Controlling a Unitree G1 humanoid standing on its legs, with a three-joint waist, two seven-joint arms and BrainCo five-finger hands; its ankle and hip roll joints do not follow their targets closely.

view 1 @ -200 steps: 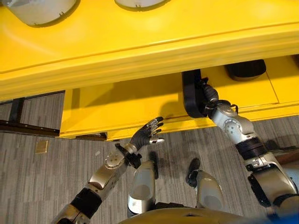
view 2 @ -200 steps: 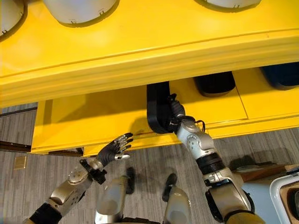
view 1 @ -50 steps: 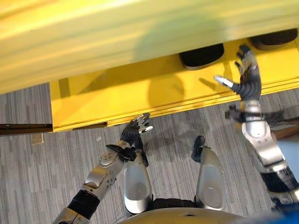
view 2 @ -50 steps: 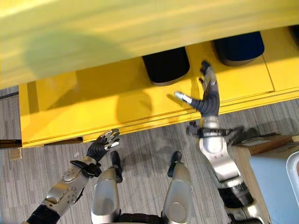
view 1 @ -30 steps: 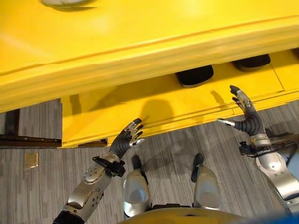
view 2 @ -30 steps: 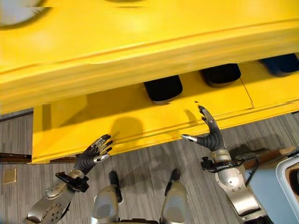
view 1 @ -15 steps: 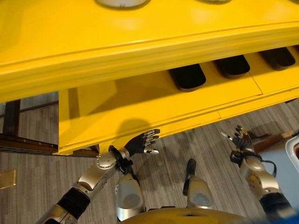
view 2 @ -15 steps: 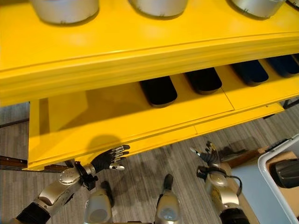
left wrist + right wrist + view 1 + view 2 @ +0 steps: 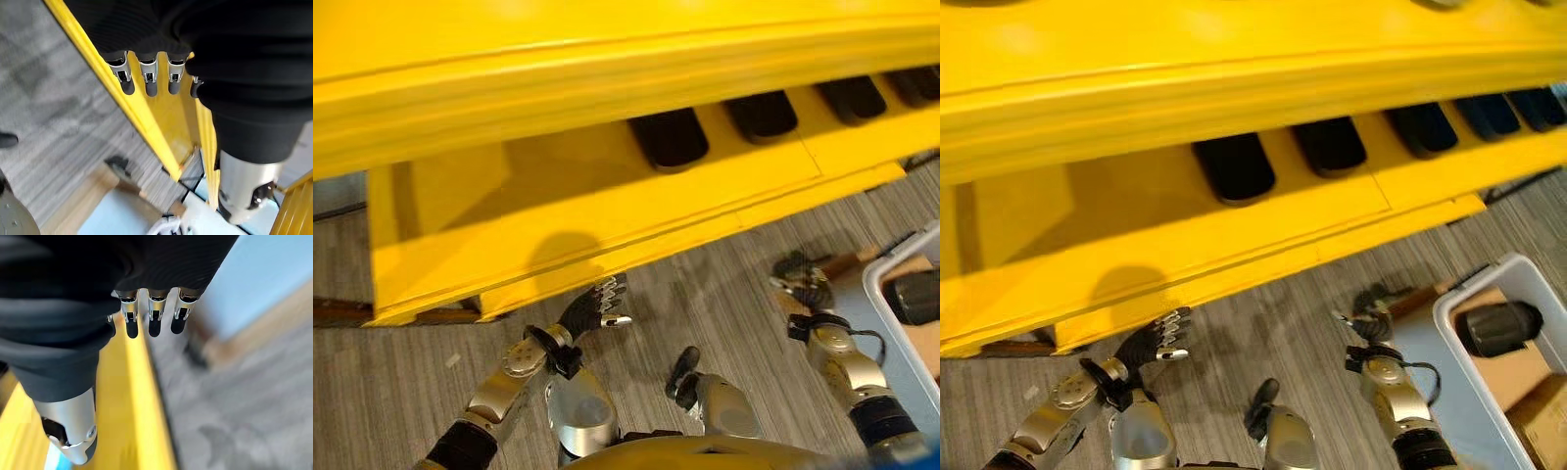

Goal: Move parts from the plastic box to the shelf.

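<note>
The yellow shelf (image 9: 607,211) spans the view, and several black parts (image 9: 668,137) stand in a row on its lower level. At the right, a white plastic box (image 9: 1474,284) holds a dark part (image 9: 1495,326). My right hand (image 9: 1368,304) hangs low over the floor between the shelf and the box, open and holding nothing; its fingers (image 9: 149,318) are straight. My left hand (image 9: 592,311) is below the shelf's front edge, open and empty, its fingers (image 9: 146,81) relaxed.
The shelf's upper level (image 9: 1234,78) overhangs the lower one. A wooden board (image 9: 1420,294) lies on the grey floor under the box. Brown cardboard (image 9: 1518,377) shows inside the box beside the dark part.
The right hand let go of a black part on the lower level, opened and dropped toward the floor by the box. The camera swung right, bringing the box into view.
</note>
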